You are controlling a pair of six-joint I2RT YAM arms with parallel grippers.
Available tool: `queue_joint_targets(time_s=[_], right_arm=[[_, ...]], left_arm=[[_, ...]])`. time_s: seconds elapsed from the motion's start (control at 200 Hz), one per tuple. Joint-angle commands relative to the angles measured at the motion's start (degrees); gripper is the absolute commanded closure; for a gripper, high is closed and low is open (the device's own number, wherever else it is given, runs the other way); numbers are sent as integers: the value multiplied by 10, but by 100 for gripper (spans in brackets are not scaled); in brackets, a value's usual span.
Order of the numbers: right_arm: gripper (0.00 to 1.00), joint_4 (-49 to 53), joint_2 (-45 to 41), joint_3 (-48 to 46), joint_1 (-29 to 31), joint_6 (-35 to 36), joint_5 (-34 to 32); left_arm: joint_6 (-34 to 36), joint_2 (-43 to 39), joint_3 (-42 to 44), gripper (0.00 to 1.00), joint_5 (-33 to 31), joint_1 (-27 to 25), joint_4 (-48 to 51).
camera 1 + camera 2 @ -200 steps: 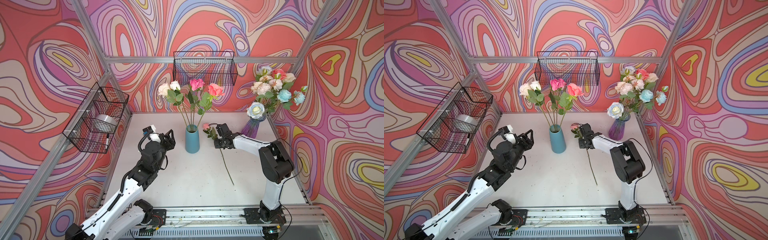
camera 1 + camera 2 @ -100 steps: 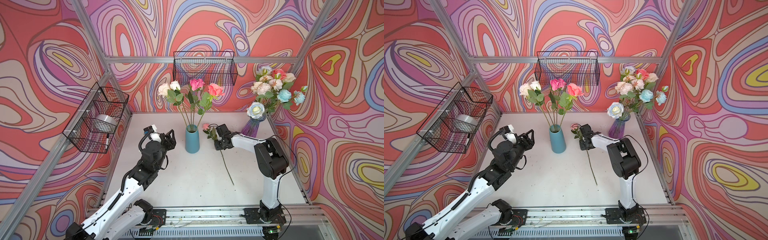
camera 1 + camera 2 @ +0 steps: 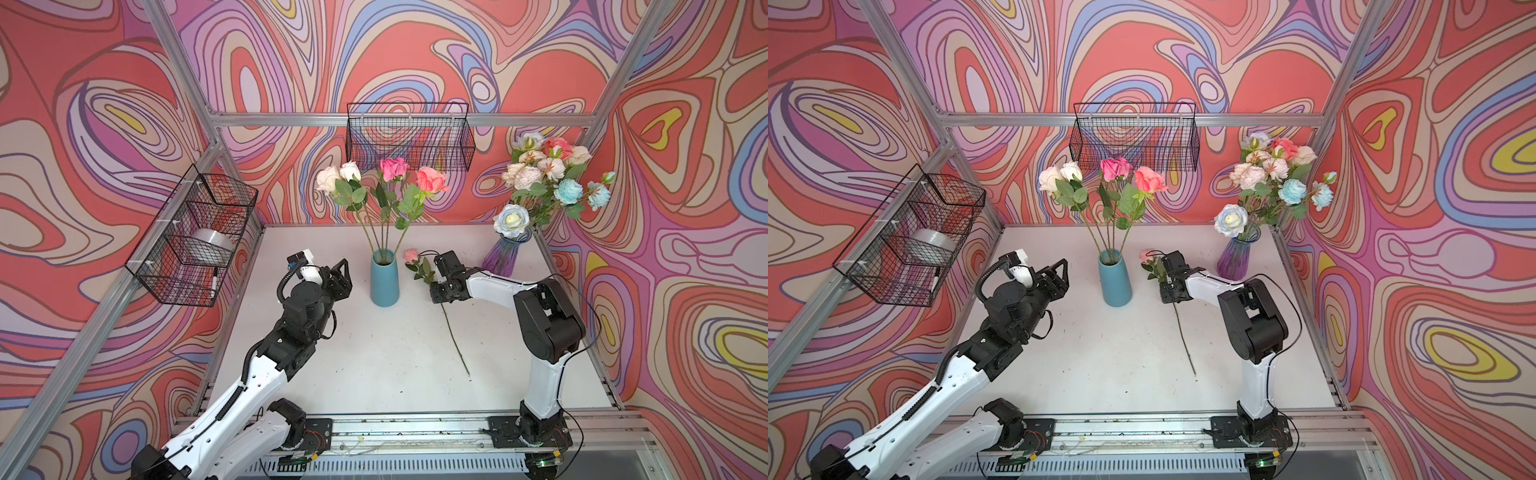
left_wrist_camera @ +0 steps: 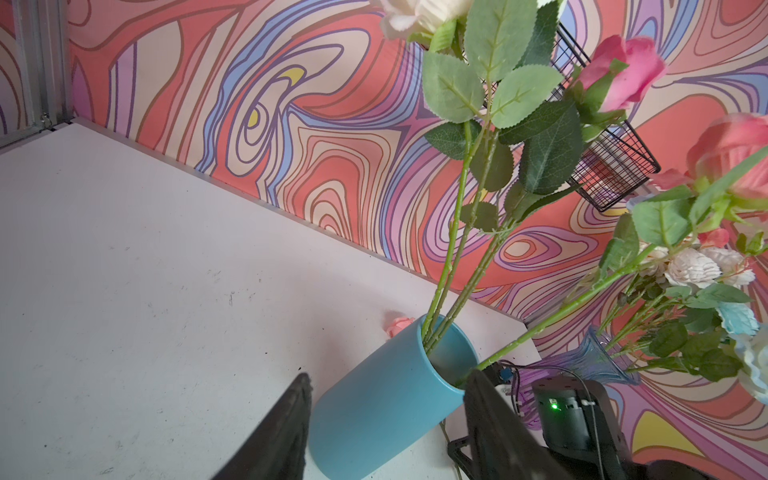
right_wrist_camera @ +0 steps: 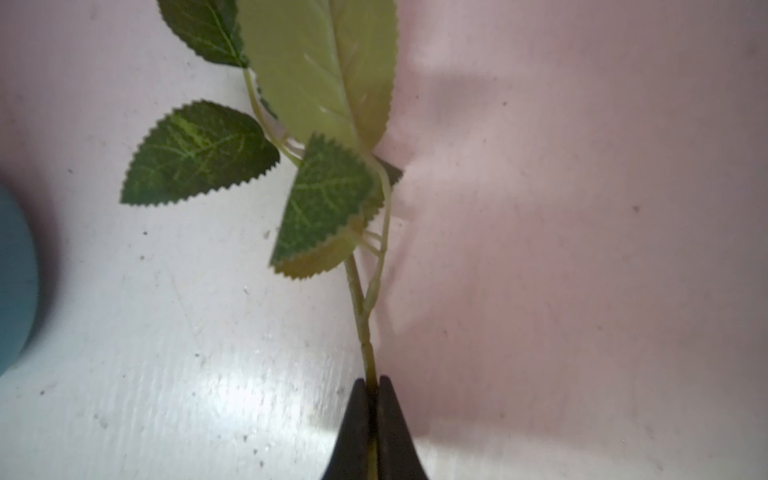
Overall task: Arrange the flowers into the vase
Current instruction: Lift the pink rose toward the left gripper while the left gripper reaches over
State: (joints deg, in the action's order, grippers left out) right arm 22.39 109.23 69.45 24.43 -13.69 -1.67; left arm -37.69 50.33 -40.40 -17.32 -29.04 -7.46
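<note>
Looks like a robotics lab cell: aluminium frame [image 3: 291, 119] (wire baskets [image 3: 409, 137] hanging from it) boxing a white worktop [image 3: 374, 353], swirl-printed wall panels [image 3: 415, 54] on three sides, robot arms [image 3: 544, 374] mounted on a front rail [image 3: 415, 428].

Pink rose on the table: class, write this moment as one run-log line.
right gripper: shut on stem of pink rose | pink rose: lying on table | left gripper: open, empty, beside blue vase
</note>
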Motion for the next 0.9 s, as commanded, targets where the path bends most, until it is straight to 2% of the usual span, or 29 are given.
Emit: queue_joint_targets(time_s=[0.0,0.265,0.521,0.736,0.891], right_arm=[[100,-12,-57,-12,-2,-30,-13],[100,-10,-154,-57,-2,-58,-15],[100,-32,-321,-127,-2,-97,-26],[100,-93,-475,-181,-2,-110,-16],[100,-144,-552,-208,-1,-100,-10]], left_arm=[[-1,-7,-15,41,4,2,-9],[-1,0,-17,41,31,2,-17],[20,26,-27,41,141,2,-55],[42,39,-27,40,249,2,-107],[48,33,-23,40,250,2,-115]])
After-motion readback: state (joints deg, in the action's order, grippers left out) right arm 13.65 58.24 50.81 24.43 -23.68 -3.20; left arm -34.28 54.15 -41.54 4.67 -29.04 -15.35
